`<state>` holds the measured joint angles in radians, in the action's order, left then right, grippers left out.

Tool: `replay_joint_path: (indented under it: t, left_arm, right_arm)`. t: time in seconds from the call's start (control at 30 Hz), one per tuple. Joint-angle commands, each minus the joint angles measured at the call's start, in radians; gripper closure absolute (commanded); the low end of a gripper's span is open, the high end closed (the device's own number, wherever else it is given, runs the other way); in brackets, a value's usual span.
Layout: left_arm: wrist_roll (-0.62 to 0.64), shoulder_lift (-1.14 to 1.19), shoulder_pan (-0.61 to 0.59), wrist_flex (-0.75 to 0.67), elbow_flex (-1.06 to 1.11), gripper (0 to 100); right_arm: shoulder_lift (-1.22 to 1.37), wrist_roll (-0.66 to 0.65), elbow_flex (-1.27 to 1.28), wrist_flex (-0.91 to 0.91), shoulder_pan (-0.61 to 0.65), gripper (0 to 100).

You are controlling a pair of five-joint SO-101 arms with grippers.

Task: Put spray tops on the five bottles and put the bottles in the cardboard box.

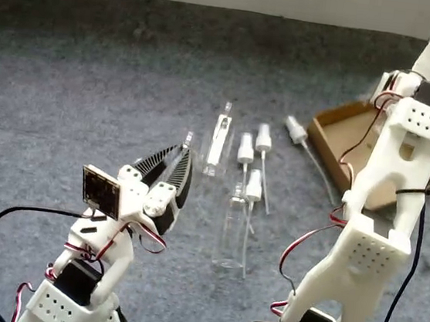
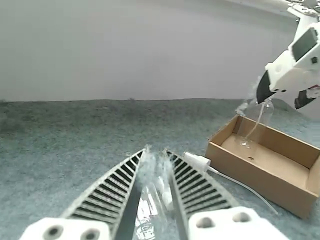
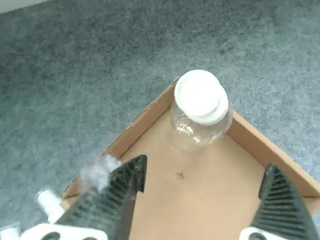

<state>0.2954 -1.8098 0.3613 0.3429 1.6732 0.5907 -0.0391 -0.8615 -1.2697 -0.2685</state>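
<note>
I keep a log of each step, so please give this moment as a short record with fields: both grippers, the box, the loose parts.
left gripper: shut on a clear bottle
right gripper: open, above the cardboard box
in the box: one capped bottle, white top on
on the carpet: four loose spray tops, two uncapped bottles
task state: one bottle boxed
</note>
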Motion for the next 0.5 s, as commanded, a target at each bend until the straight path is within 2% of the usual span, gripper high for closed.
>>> replay_joint_path:
  t: [0.0,0.23,0.47]
  left_arm:
    - [0.005,-0.010,-0.041,-0.003,0.015,99]
    - [0.003,-0.010,-0.041,-0.003,0.015,99]
    - [0.003,-0.010,-0.041,-0.003,0.021,99]
  right_arm:
    - [-0.084,-0.012,-0.154,-0.159,0.038,67.9]
    - [-0.084,-0.012,-0.400,-0.492,0.145,68.0]
    - [-0.085,-0.006,-0.499,-0.498,0.200,68.0]
